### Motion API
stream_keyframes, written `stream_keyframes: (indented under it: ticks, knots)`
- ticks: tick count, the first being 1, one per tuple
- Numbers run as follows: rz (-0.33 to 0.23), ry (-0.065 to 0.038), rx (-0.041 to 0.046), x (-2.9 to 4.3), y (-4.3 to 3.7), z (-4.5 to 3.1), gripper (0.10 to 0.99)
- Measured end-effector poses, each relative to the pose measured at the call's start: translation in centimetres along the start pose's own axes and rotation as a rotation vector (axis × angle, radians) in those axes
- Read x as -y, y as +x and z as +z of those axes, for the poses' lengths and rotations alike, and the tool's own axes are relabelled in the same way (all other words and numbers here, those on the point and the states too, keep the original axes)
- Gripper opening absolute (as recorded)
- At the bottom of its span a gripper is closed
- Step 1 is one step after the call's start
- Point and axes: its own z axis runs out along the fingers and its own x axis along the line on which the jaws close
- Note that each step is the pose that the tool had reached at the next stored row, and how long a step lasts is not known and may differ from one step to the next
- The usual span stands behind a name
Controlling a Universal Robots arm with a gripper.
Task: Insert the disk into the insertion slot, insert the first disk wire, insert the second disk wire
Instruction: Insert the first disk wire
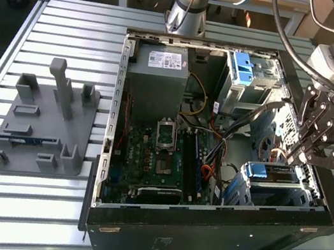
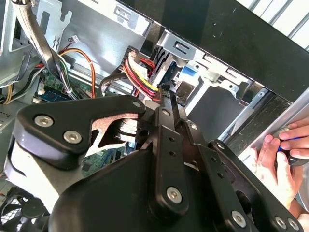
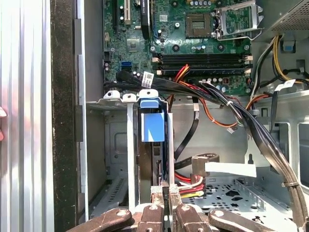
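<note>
Black sheet-metal computer case (image 1: 199, 237), open side up, lying on a slatted grey metal table (image 1: 42, 207). Contents: green motherboard (image 1: 155, 155); grey boxy power supply (image 1: 158, 65); tall metal cage with a light-blue plastic piece (image 1: 245, 67); silver perforated sheet-metal insertion slot (image 1: 281, 195), box-shaped, in the corner toward the exterior view's right. Flat rectangular disk (image 1: 278, 174), dark-edged with a blue plastic carrier tab, seated inside the insertion slot; in the first wrist view it stands edge-on between the slot's pale rails, the blue tab (image 3: 152, 126) facing the camera. Black multi-link gripper (image 1: 295, 159) hangs over the slot, just above one end of the disk. Its fingers (image 3: 157, 198) are drawn close together with only a slim gap, pinching the plug end of a red, yellow and black wire bundle (image 3: 189, 186) just beside the disk's edge; whether the plug is seated cannot be told. Grey moulded fixture block with upright posts (image 1: 44, 123) sits on the table, well apart, at the exterior view's left. A person's hand (image 2: 280, 154) rests outside the case wall.
</note>
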Motion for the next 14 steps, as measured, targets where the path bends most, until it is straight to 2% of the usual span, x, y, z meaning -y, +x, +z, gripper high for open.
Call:
stream_keyframes:
  ticks: [14]
  knots:
    - [-0.023,0.0,-0.0004,-0.01,0.0,0.42,0.165]
